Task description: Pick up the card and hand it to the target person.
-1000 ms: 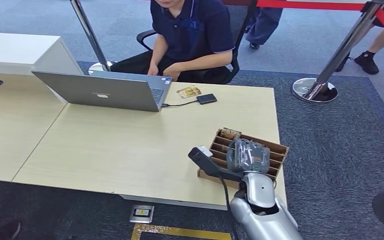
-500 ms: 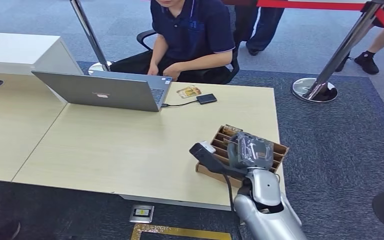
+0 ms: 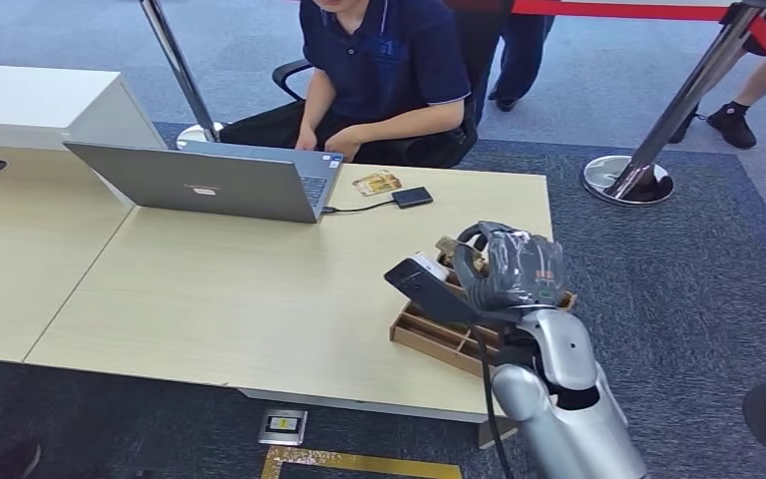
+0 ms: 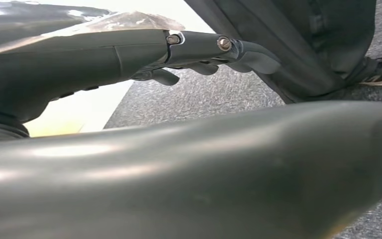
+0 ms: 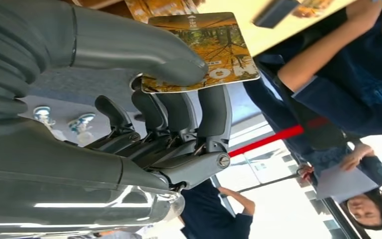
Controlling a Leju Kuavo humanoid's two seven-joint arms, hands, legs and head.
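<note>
Looking down in the head view, the right hand [image 3: 515, 267] hangs above the brown slotted card box [image 3: 437, 334] at the wooden table's [image 3: 239, 299] 4 o'clock corner. A seated person [image 3: 384, 70] sits at 12 o'clock behind a laptop [image 3: 199, 182].

At the left wrist, the left hand [image 4: 194, 55] shows over grey carpet; its fingers are loosely extended, not curled into a fist.

At the right wrist, the card [image 5: 201, 50], printed with autumn trees, is pinched flat between the thick thumb on one face and the dark fingers [image 5: 214, 112] on the other.
</note>
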